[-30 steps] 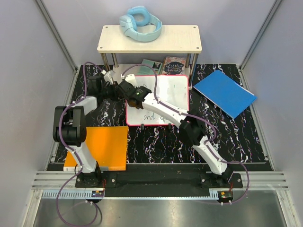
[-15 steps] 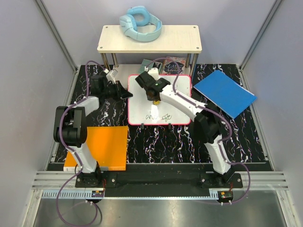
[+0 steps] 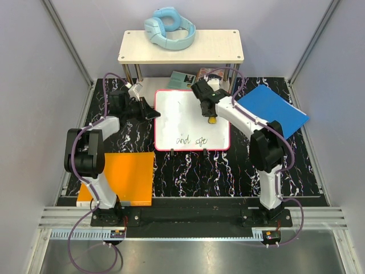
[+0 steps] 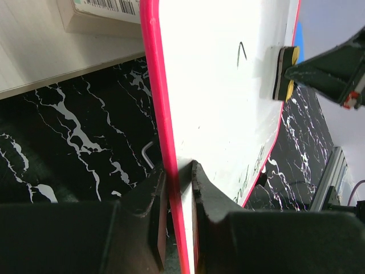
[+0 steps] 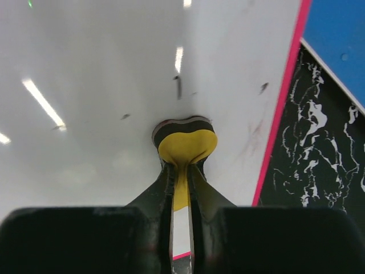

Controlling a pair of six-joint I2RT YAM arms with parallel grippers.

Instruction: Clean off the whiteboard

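The whiteboard (image 3: pixel 191 123) is propped up at mid-table, white with a red-pink rim, with dark handwriting near its front edge and a small mark near the top. My left gripper (image 3: pixel 149 112) is shut on the board's left rim (image 4: pixel 165 142). My right gripper (image 3: pixel 210 116) is shut on a yellow and black eraser (image 5: pixel 185 142) and presses it on the board's right part, close to the right rim (image 5: pixel 279 114). The eraser also shows in the left wrist view (image 4: pixel 283 73), and a short dark mark (image 5: pixel 178 85) lies just ahead of it.
A blue sheet (image 3: pixel 271 111) lies right of the board. An orange sheet (image 3: pixel 122 178) lies at the front left. A white shelf (image 3: pixel 181 47) with light-blue headphones (image 3: pixel 169 28) stands behind, with booklets (image 3: pixel 182 79) under it.
My right gripper has swept the eraser from the board's left side across to its right side. The upper writing is gone. The left gripper has kept its hold on the rim.
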